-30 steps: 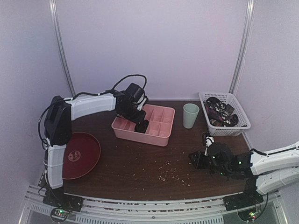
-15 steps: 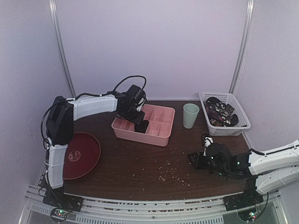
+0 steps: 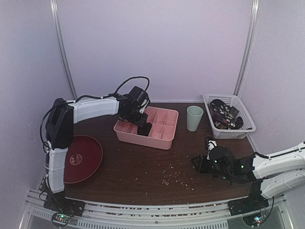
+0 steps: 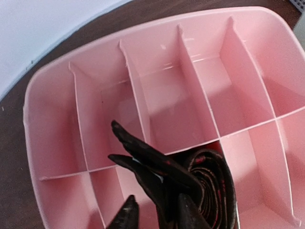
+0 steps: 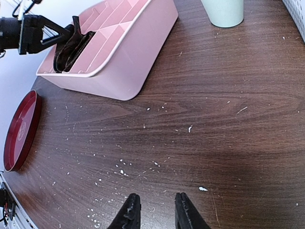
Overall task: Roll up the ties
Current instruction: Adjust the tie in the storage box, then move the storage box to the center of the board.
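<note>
The rolled tie [image 4: 209,186] sits in a slot of the pink box [image 4: 200,38]. The box stands near the back edge of the bench [image 3: 143,167], about in the middle. The slot is in the row closest to the front edge, about halfway along the box. I cannot tell just which slot it is. The tie is a dark coil with bits of red. One loose end [image 4: 138,143] sticks up and leans over the next slot.

The left tool [image 4: 157,212] hangs right over the coil. Its two fingers stand a little apart, and dark cloth lies in the gap. It looks like a let-go, but I cannot tell if the cloth touches the fingers.

The right tool [image 5: 156,210] hovers low near the front right corner of the bench. Its fingers are a little apart too, with nothing in them.

More ties [image 3: 224,114] lie in the white basket [image 3: 233,133] at the back right corner, so I think the job is far from done.

To do this step well, I think the left tool should open more. Then it should go straight up and slowly. If the cloth catches on a finger, the coil could get pulled out or come undone. A soft push on the loose end may help it stay in the slot.
</note>
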Controlling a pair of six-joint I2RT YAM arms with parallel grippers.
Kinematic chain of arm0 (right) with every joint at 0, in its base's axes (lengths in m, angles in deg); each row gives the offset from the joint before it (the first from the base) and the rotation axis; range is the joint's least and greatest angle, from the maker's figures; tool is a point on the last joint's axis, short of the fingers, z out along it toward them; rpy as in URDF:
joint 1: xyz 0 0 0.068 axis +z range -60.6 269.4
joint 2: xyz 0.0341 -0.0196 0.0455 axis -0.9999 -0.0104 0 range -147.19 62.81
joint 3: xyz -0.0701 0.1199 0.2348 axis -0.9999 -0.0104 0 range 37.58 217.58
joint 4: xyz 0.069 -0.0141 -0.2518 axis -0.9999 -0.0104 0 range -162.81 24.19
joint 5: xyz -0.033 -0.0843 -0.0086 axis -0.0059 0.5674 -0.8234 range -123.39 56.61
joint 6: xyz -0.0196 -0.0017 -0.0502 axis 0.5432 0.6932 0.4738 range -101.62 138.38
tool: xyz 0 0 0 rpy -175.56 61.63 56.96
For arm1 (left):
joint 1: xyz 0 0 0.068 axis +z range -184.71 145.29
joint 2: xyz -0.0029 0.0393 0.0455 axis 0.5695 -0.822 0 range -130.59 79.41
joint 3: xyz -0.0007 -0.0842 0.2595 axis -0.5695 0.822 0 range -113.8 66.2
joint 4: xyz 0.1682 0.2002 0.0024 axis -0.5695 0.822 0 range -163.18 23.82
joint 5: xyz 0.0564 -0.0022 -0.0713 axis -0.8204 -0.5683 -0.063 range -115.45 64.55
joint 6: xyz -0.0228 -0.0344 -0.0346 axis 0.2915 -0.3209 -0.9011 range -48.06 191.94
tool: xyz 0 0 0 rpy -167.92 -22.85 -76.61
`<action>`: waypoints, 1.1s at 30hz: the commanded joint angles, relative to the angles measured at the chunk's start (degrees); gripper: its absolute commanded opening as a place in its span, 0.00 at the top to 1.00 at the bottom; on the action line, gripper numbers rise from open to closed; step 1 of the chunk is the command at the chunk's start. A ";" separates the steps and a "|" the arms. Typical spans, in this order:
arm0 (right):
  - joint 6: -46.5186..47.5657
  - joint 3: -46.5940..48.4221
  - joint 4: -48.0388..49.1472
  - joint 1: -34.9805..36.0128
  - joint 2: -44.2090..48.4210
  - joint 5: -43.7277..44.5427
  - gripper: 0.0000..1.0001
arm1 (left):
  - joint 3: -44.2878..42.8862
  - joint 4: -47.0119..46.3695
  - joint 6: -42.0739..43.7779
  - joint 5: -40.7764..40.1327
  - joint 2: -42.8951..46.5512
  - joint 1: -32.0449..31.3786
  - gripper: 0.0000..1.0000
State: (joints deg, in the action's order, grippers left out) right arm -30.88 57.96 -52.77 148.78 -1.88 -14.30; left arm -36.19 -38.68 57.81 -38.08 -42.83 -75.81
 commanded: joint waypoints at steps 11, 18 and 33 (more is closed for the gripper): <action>2.05 7.11 -4.04 -0.13 0.68 1.26 0.72 | 9.11 -5.83 -2.44 1.85 17.91 -0.27 0.41; 4.00 16.72 -1.21 0.19 -12.50 -1.25 0.73 | 22.95 -8.76 -2.41 1.87 27.72 -0.02 0.26; 7.98 40.16 -1.50 -3.83 -42.64 1.56 0.75 | 43.66 -15.97 -1.38 5.12 44.25 4.49 0.02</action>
State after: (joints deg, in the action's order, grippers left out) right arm -24.73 94.22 -53.73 146.83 -40.46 -14.61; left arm 4.29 -49.58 55.60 -35.32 -1.28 -72.91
